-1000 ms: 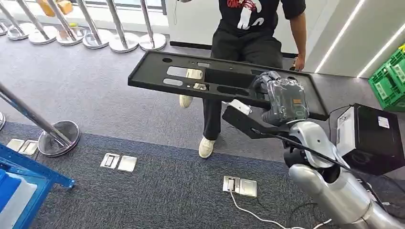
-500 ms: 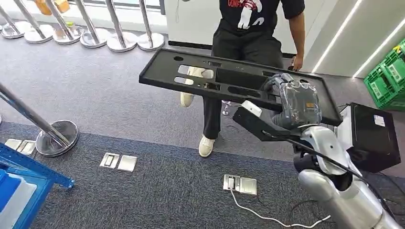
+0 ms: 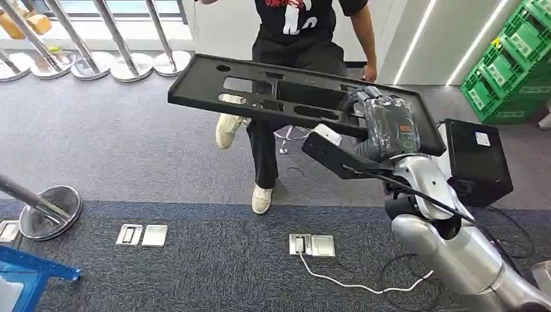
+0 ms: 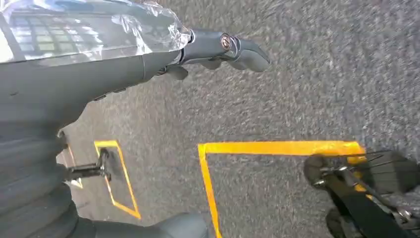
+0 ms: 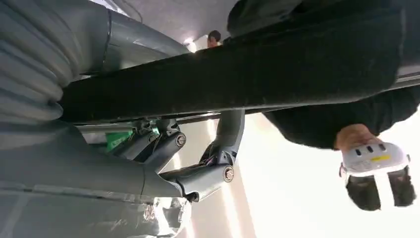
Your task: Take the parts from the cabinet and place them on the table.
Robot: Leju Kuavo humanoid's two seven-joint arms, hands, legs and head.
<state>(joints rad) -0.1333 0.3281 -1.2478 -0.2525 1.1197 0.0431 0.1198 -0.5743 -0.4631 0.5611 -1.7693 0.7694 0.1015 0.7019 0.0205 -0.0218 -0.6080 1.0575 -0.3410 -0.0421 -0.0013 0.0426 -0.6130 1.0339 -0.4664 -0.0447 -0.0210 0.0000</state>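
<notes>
Right hand grips the black panel at one end, presumably for carrying; left hand hangs, fingers apart, holding nothing.

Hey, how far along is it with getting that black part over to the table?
Picked up: the right hand grips the long black panel near one end, carrying it above grey carpet. The left hand hangs free over the floor. Left to do: reach the table and set the panel down. A person sits just beyond the panel.

The right arm is raised forward, its right hand gripping with curled fingers. The left hand hangs low, fingers loosely extended.
</notes>
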